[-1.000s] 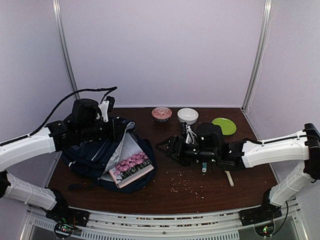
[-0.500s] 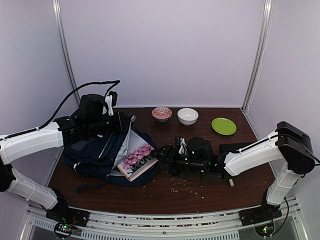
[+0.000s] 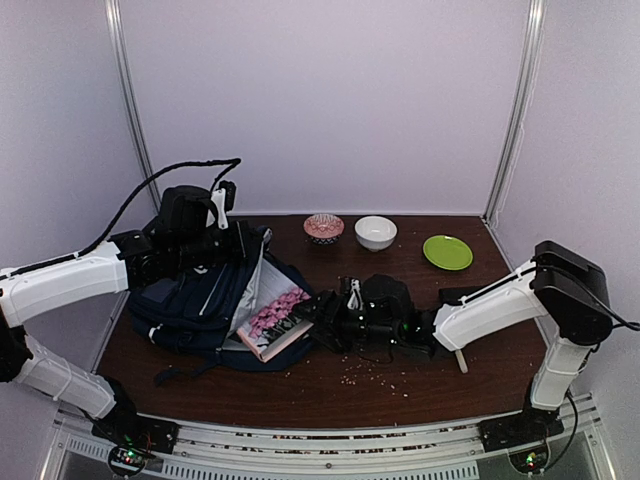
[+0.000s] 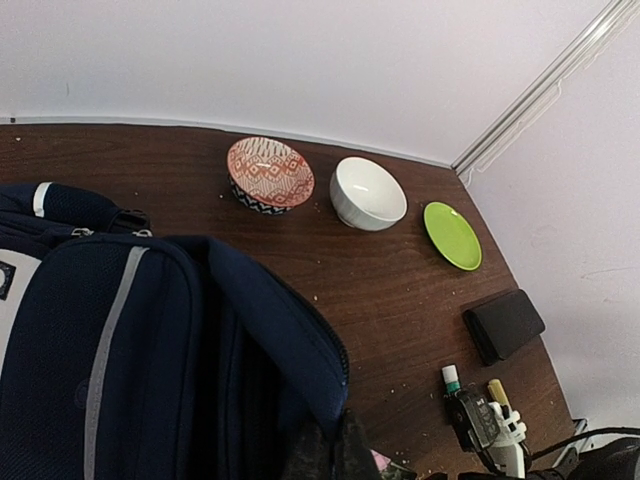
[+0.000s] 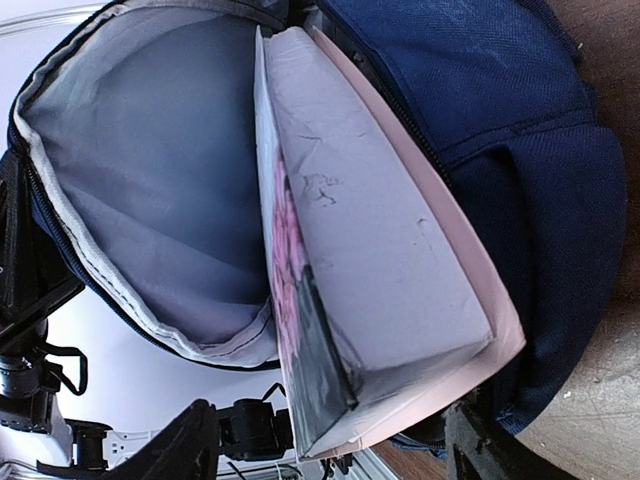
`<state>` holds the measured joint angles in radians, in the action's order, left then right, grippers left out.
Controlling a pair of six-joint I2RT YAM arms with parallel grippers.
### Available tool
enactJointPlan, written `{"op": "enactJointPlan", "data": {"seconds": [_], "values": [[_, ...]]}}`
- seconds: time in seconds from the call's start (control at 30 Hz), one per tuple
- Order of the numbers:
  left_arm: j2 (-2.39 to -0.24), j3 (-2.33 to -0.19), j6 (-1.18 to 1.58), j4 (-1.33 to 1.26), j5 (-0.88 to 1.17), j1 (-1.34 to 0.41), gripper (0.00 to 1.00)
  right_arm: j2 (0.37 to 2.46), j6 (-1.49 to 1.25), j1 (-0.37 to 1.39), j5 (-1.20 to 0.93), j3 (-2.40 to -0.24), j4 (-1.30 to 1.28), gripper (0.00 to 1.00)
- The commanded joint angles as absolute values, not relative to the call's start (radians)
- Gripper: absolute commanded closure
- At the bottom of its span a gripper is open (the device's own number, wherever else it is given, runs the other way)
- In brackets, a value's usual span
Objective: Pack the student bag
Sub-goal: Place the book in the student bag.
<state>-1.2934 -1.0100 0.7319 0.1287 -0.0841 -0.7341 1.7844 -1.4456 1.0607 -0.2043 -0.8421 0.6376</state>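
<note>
At the top edge of the bag's mouth, the left gripper (image 4: 322,452) is pinched tight on the blue cloth. It holds that edge of the bag (image 4: 120,340) up off the table (image 3: 400,385). The mouth gapes toward the right arm's side, and the grey lining shows inside. The bag itself lies on the table on the left arm's side, with its dark straps trailing toward the arms. At the bag's mouth, the right gripper (image 5: 337,440) has its fingers (image 5: 190,440) spread wide. The near end of a book (image 5: 380,270) sits between them. One finger is clear of the book; I cannot tell if the other one touches it. The book has pink flowers on its cover. It leans half inside the bag, with its far end against the lining and its near end sticking out. Behind the bag, near the back wall, stand a patterned bowl (image 4: 270,172) and then a white bowl (image 4: 368,192). A green plate (image 4: 452,234) lies farther from the bag. Well away from the bag, on the right arm's side, lies a flat black case (image 4: 503,324). Small crumbs dot the table just past the bag's mouth.
</note>
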Motion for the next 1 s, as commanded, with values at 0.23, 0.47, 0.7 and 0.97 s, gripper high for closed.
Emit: {"op": "enactJointPlan", "data": {"seconds": [0.23, 0.47, 0.7, 0.97], "values": [[-1.274, -1.073, 0.734, -0.027, -0.071, -0.732, 1.00, 1.727, -1.440, 1.068, -0.145, -0.813, 0.562, 0.22], [-1.262, -1.069, 0.734, -0.011, -0.049, -0.732, 1.00, 1.778, -1.447, 1.060, -0.134, -0.856, 0.588, 0.22], [-1.255, -1.057, 0.742, -0.009, -0.019, -0.733, 1.00, 1.825, -1.431, 1.051, -0.154, -0.934, 0.578, 0.24], [-1.275, -1.055, 0.753, -0.004, 0.057, -0.743, 1.00, 1.831, -1.393, 1.038, -0.178, -0.970, 0.635, 0.38]]}}
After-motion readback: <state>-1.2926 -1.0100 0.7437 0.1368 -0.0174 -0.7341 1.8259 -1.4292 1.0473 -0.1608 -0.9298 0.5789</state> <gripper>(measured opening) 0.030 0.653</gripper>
